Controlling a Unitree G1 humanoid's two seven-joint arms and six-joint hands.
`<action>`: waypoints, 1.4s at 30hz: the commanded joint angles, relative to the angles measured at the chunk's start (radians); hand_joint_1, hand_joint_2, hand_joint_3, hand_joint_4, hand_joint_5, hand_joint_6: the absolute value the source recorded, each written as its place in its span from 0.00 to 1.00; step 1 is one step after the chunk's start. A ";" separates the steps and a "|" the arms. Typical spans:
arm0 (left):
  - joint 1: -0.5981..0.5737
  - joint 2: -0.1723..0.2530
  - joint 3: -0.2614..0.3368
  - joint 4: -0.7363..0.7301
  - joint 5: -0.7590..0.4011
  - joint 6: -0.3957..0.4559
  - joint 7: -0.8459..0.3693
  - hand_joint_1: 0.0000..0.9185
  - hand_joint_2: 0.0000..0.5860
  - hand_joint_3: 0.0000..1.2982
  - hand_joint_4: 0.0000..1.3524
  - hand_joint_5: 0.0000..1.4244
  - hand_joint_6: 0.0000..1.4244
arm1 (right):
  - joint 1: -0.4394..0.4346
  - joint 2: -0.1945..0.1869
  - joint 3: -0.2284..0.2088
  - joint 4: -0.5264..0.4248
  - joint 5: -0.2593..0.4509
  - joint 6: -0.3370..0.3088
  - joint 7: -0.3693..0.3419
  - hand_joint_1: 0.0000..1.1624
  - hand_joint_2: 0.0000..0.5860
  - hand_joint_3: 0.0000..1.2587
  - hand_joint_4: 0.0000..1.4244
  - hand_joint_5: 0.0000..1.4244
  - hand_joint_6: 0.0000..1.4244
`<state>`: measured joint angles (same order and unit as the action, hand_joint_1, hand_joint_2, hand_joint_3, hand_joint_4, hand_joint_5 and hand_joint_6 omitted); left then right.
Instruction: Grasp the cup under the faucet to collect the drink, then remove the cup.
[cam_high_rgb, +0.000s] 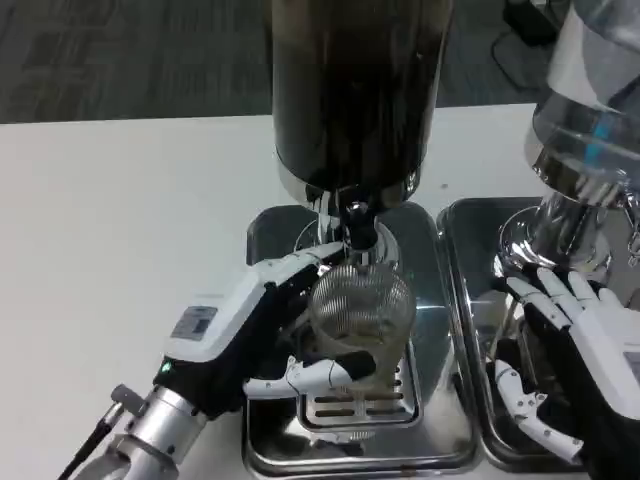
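A clear ribbed glass cup (362, 310) stands on the drip grate (360, 405) directly below the faucet (357, 228) of a tall dark drink dispenser (352, 90). My left hand (262, 325) wraps around the cup from the left, fingers behind it and the thumb across its lower front. My right hand (575, 345) hovers with fingers spread over the neighbouring tray on the right, holding nothing. Whether liquid is flowing into the cup cannot be told.
The dispenser sits on a steel tray (265, 440). A second steel tray (460, 300) to the right carries another dispenser (590, 130) with a clear tank. White table surface (110, 230) stretches to the left.
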<state>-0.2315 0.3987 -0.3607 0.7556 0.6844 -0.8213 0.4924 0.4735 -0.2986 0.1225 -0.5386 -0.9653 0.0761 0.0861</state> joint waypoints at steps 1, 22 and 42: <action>0.031 0.022 0.025 -0.027 -0.031 0.010 -0.021 0.05 0.03 0.14 0.11 0.28 0.20 | -0.014 -0.025 -0.008 0.018 0.016 -0.011 0.001 0.24 0.95 0.12 0.03 0.00 0.00; 0.295 0.045 0.288 -0.259 -0.213 0.063 -0.041 0.00 0.18 0.14 0.09 0.24 0.15 | -0.063 -0.149 -0.021 0.085 0.021 -0.088 -0.042 0.24 0.95 0.11 0.03 0.00 0.00; 0.369 0.081 0.417 -0.497 -0.750 0.197 -0.599 0.00 0.31 0.00 0.00 0.00 0.00 | -0.030 -0.171 -0.013 0.100 -0.002 -0.139 -0.050 0.04 0.96 0.00 0.00 0.00 0.00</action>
<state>0.1244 0.4675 0.0301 0.3230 0.0273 -0.6469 -0.0284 0.4441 -0.4676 0.1067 -0.4383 -0.9744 -0.0607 0.0278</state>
